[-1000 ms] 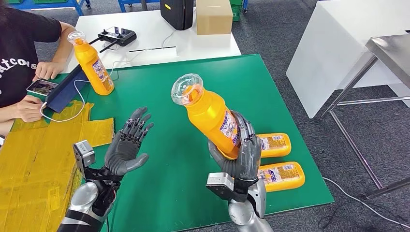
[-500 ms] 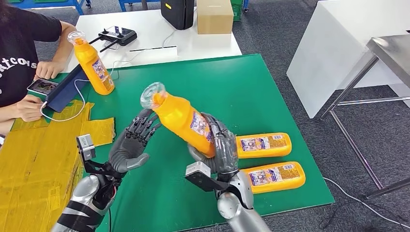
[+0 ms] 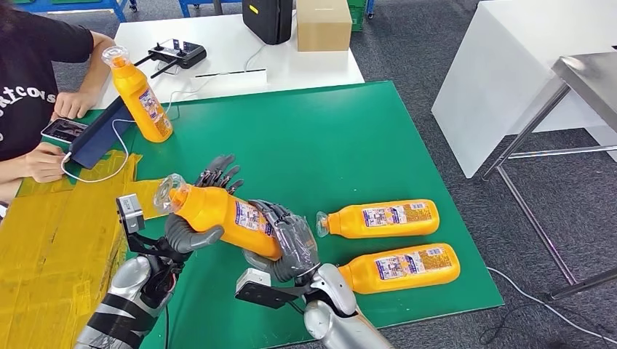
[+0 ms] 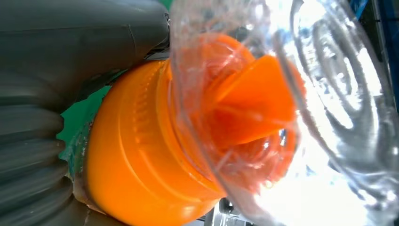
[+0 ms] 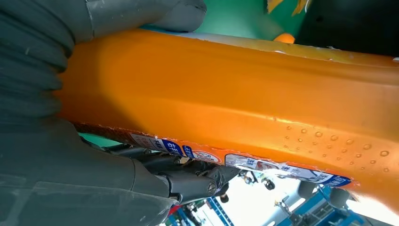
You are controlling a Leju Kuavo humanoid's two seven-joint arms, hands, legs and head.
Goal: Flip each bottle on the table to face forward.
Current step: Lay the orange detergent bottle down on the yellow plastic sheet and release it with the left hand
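My right hand (image 3: 285, 238) grips the lower body of an orange bottle (image 3: 229, 213), tilted almost level above the green mat (image 3: 320, 145), its clear cap (image 3: 170, 193) pointing left. The bottle's neck lies against the palm of my left hand (image 3: 195, 222), whose fingers (image 3: 218, 171) stay spread behind it. Up close, the left wrist view shows the cap (image 4: 291, 94) and orange shoulder (image 4: 141, 155) beside the thumb (image 4: 70, 61). In the right wrist view the hand (image 5: 70, 179) wraps the bottle (image 5: 235, 94). One bottle (image 3: 140, 96) stands upright at the far left. Two bottles (image 3: 382, 218) (image 3: 404, 267) lie on their sides at the right.
A person (image 3: 33, 80) sits at the far left with a phone (image 3: 64, 130), a dark tablet (image 3: 98, 134) and a white cable. Yellow taped sheets (image 3: 51, 247) cover the left side. A controller (image 3: 174, 52) and boxes (image 3: 321, 23) sit on the white table behind.
My right hand has swung the bottle down and to the left, from tilted upright to almost level. Its neck now lies in my left palm.
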